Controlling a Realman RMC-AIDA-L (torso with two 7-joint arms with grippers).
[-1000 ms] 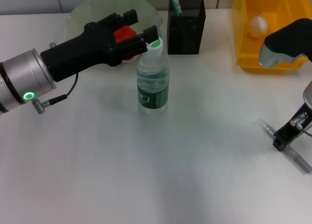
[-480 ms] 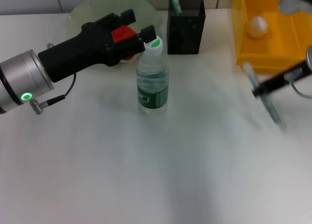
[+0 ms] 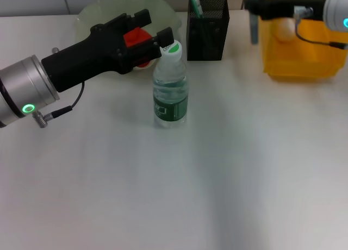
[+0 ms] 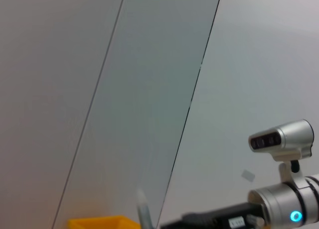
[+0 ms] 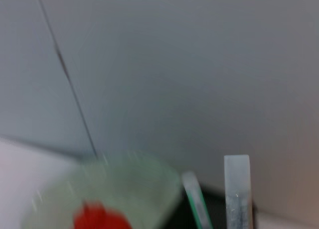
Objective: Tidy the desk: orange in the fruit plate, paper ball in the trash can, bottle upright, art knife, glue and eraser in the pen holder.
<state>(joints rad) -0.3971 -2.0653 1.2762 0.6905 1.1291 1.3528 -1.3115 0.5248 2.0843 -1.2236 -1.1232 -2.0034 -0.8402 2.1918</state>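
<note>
Gripping the art knife [image 3: 253, 23], the right end effector [image 3: 256, 6] hangs beside the pen holder [image 3: 207, 27].

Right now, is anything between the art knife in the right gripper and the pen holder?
Nothing visible. The right gripper holds the art knife upright beside the pen holder, with only bare table between them.

The bottle [image 3: 171, 87] stands before the pen holder [image 3: 207, 27], fruit plate [image 3: 103, 13] behind-left, trash can [image 3: 299, 43] right.

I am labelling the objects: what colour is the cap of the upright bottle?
The cap of the bottle is white with a green patch on top, best seen in the head view.
</note>
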